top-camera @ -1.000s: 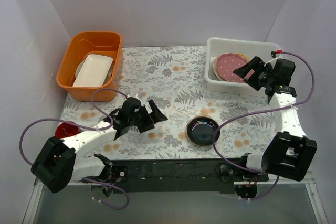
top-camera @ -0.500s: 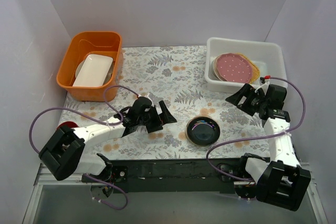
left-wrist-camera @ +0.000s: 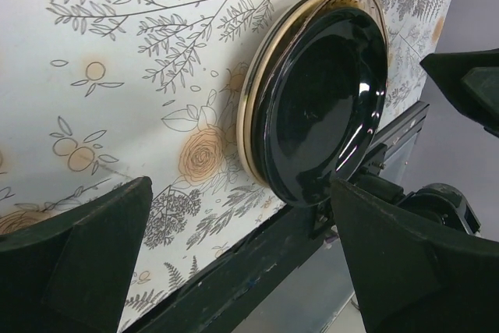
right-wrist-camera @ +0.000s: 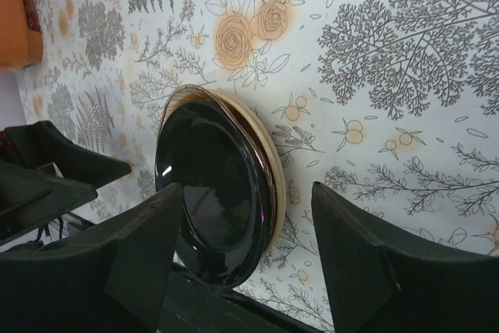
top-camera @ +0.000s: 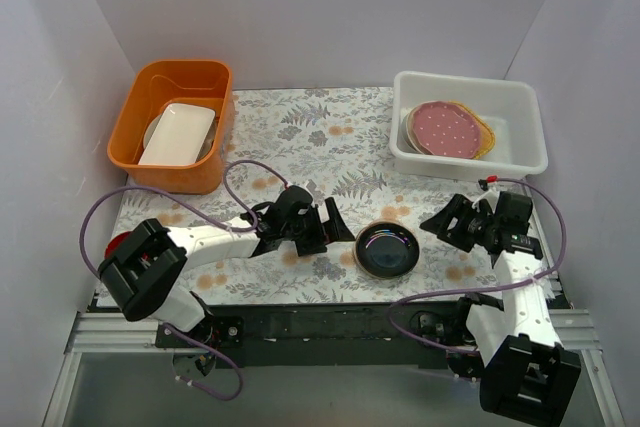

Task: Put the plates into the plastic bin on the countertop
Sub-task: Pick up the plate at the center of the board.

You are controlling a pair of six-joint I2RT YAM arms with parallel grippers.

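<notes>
A glossy black plate (top-camera: 386,249) lies on top of other plates on the patterned countertop (top-camera: 320,147) near its front edge. It also shows in the left wrist view (left-wrist-camera: 323,115) and the right wrist view (right-wrist-camera: 214,200). My left gripper (top-camera: 335,224) is open just left of the plate, apart from it. My right gripper (top-camera: 445,223) is open just right of the plate, apart from it. The whitish plastic bin (top-camera: 520,152) at the back right holds a pink dotted plate (top-camera: 445,128) on top of a yellow plate (top-camera: 484,136).
An orange tub (top-camera: 135,122) at the back left holds a white rectangular dish (top-camera: 178,134). A small red disc (top-camera: 120,245) lies at the left edge by the left arm. The black front rail (left-wrist-camera: 257,263) runs just beyond the plate.
My left gripper has moved right toward the black plate. My right gripper has come down from the bin to the countertop, right of the black plate.
</notes>
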